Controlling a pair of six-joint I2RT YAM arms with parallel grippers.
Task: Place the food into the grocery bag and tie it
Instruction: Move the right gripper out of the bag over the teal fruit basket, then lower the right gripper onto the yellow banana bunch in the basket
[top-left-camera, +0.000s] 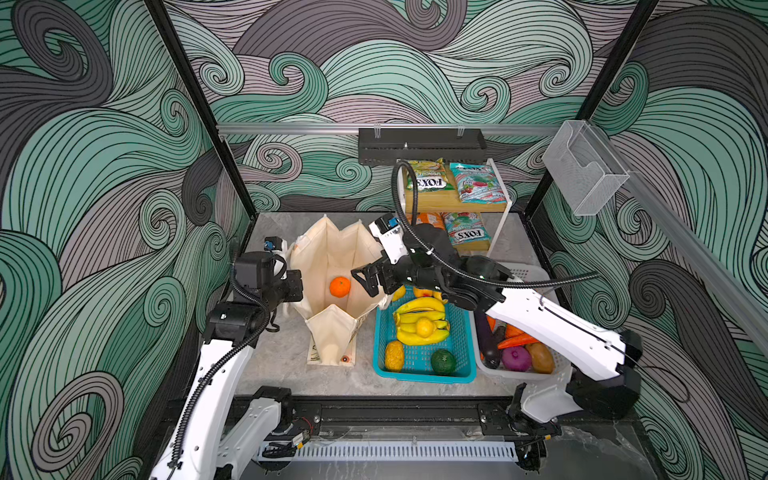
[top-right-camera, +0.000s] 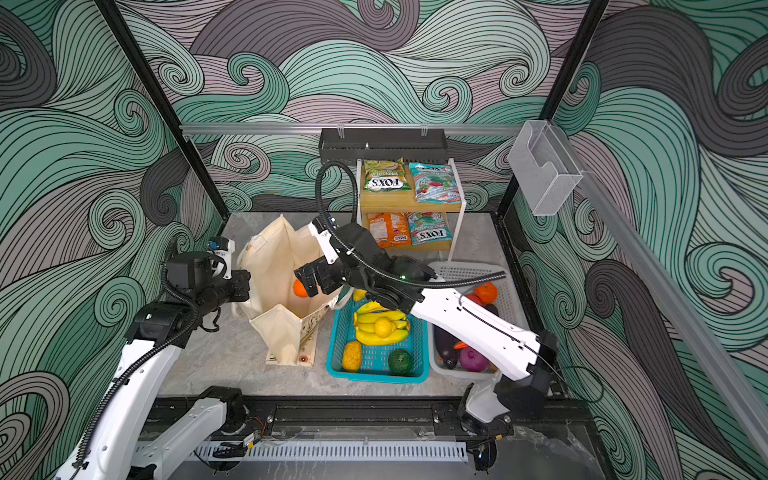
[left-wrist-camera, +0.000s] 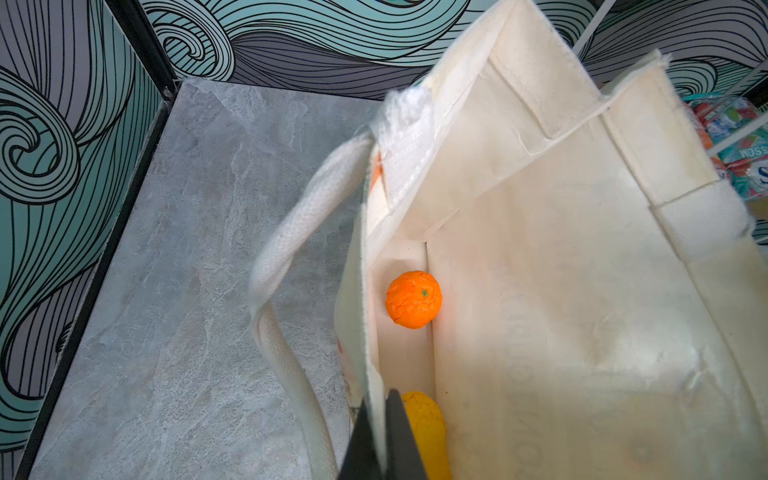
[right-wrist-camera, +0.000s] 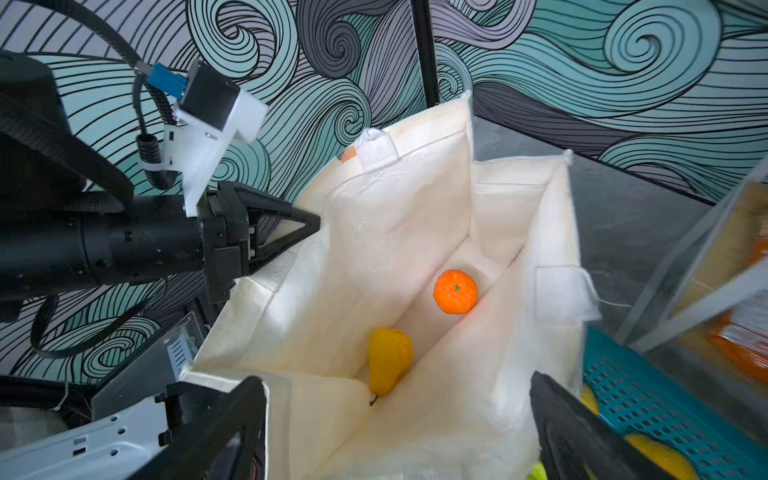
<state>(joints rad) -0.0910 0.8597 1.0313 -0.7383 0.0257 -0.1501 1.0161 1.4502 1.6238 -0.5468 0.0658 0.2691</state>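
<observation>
The cream grocery bag (top-left-camera: 332, 332) (top-right-camera: 278, 328) stands open left of centre. An orange (top-left-camera: 340, 286) (left-wrist-camera: 413, 299) (right-wrist-camera: 455, 291) and a yellow pear (right-wrist-camera: 388, 357) (left-wrist-camera: 424, 428) lie on its bottom. My left gripper (top-left-camera: 297, 284) (top-right-camera: 245, 282) (left-wrist-camera: 380, 411) is shut on the bag's left rim, with the cloth pinched between the jaws. My right gripper (top-left-camera: 365, 282) (top-right-camera: 305, 282) (right-wrist-camera: 395, 380) hangs open over the bag's mouth at its right side, holding nothing. Bananas (top-left-camera: 419, 320), an eggplant (top-left-camera: 488, 345) and FOX'S snack packets (top-left-camera: 428, 176) remain outside the bag.
A teal basket (top-left-camera: 424, 376) of fruit stands right of the bag, and a white basket (top-left-camera: 523, 272) of vegetables beyond it under my right arm. A wooden shelf (top-left-camera: 453, 205) holds the packets at the back. A loose bag handle (left-wrist-camera: 286, 257) hangs outside the left rim.
</observation>
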